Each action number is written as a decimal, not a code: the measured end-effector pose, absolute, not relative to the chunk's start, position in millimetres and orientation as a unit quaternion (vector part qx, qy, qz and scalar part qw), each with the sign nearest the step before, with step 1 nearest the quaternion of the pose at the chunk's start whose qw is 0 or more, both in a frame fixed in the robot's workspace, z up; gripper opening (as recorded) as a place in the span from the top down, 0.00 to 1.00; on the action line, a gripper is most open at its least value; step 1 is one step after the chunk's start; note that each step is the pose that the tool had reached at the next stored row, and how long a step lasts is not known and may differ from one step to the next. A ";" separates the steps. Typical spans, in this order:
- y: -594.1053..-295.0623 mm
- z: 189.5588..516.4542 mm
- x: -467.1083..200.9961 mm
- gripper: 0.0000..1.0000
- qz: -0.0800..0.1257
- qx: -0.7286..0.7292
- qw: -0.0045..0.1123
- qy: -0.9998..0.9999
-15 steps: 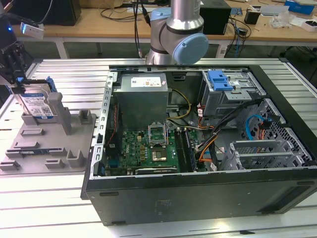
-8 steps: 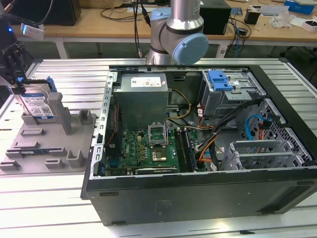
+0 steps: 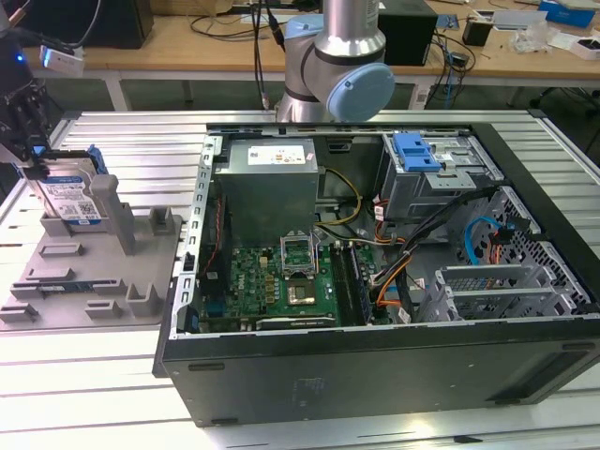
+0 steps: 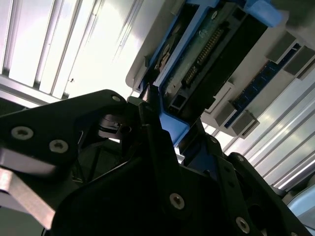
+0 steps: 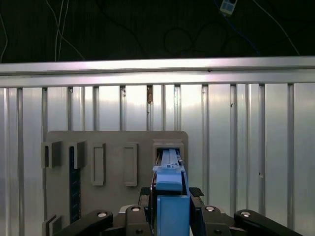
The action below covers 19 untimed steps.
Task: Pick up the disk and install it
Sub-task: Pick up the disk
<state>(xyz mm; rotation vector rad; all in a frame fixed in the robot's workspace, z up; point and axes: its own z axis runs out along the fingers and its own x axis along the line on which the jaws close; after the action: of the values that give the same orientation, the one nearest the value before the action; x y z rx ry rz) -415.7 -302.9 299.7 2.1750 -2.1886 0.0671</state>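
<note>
The disk is being held upright on its edge at the exterior view's left, over the grey holder lying on the slatted table, well apart from the open computer case. In both wrist views the gripper is being shown clamped on the disk's blue frame, with a finger pressed to each side.
</note>
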 end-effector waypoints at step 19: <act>-302.9 299.8 -415.6 0.63 0.022 0.704 0.027 -0.709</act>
<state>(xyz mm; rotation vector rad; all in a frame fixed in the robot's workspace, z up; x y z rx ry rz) -415.6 -302.9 299.8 2.1753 -2.1890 0.0675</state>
